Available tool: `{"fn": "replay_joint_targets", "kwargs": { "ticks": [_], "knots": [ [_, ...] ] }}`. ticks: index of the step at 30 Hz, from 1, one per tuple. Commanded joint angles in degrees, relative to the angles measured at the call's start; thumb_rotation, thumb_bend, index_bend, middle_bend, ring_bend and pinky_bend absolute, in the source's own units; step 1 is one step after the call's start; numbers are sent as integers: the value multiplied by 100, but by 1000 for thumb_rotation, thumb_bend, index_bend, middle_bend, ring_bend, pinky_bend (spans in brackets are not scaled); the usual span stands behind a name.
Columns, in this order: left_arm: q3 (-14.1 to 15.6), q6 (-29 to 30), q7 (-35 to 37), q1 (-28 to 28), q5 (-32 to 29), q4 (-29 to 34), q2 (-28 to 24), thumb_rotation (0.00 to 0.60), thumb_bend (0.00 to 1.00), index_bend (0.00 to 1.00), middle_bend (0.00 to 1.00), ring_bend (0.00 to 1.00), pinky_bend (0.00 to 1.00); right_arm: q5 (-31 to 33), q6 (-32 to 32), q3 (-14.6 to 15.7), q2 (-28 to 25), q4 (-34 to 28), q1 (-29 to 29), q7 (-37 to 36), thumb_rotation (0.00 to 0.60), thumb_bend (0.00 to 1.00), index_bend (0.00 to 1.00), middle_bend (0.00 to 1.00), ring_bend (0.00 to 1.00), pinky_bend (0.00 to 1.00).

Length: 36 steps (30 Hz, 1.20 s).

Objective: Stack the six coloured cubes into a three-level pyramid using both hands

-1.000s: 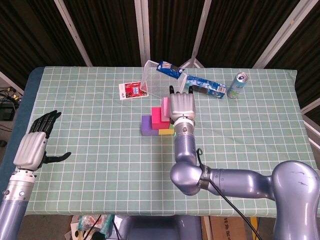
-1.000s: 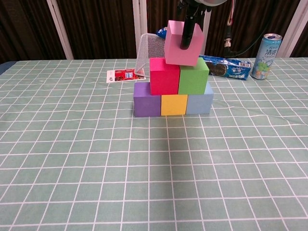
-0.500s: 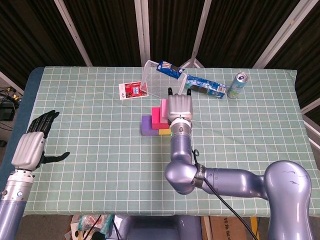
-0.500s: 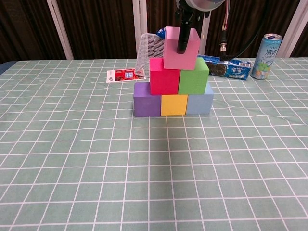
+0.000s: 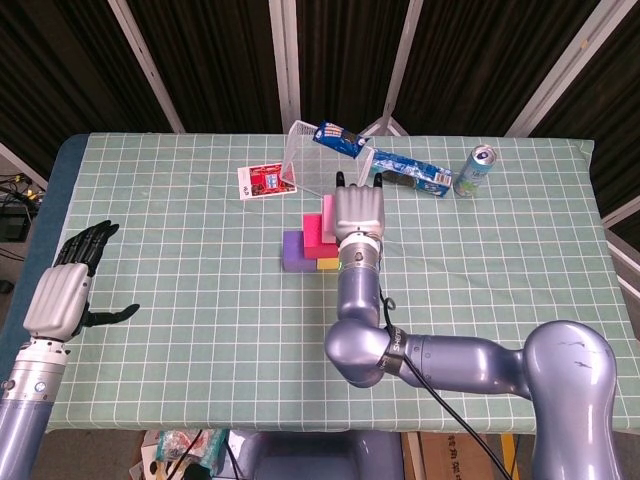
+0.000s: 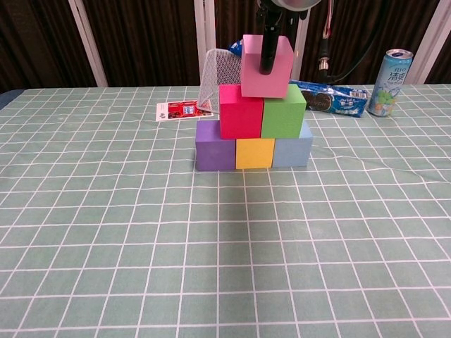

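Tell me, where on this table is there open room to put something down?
The whole near half of the table, in front of the purple cube, is bare, and so is the stretch between the cubes and the left hand. The far edge is crowded: card, mesh basket, biscuit packet and can.

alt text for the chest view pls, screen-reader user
A pink cube, gripped from above by the right hand, is held just above a red cube and green cube, themselves on a purple, yellow and blue cube row.
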<state>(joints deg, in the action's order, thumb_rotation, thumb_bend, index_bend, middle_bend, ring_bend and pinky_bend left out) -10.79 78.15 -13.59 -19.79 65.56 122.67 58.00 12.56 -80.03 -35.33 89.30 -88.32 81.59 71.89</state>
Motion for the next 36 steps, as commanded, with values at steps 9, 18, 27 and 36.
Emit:
{"fn": "replay_joint_targets", "kwargs": {
  "ticks": [9, 18, 27, 36],
  "knots": [
    [8, -21, 3, 0, -4, -10, -1, 600, 86, 0, 18, 0, 33, -50, -45, -2, 89, 68, -2, 87, 600, 282, 30, 454, 335, 0],
    [8, -27, 16, 4, -6, -16, -9, 600, 85, 0, 18, 0, 33, -70, -76, -9, 136, 91, -13, 192, 600, 282, 30, 454, 335, 0],
    [8, -28, 2, 2, -7, -22, -5, 600, 85, 0, 18, 0, 33, -93, -78, -37, 153, 100, -53, 238, 600, 282, 30, 454, 335, 0],
    [1, -24, -5, 0, -12, -21, -7, 600, 85, 0, 18, 0, 33, -125, -70, -66, 156, 66, -77, 256, 600, 281, 29, 454, 335, 0]
  ]
}}
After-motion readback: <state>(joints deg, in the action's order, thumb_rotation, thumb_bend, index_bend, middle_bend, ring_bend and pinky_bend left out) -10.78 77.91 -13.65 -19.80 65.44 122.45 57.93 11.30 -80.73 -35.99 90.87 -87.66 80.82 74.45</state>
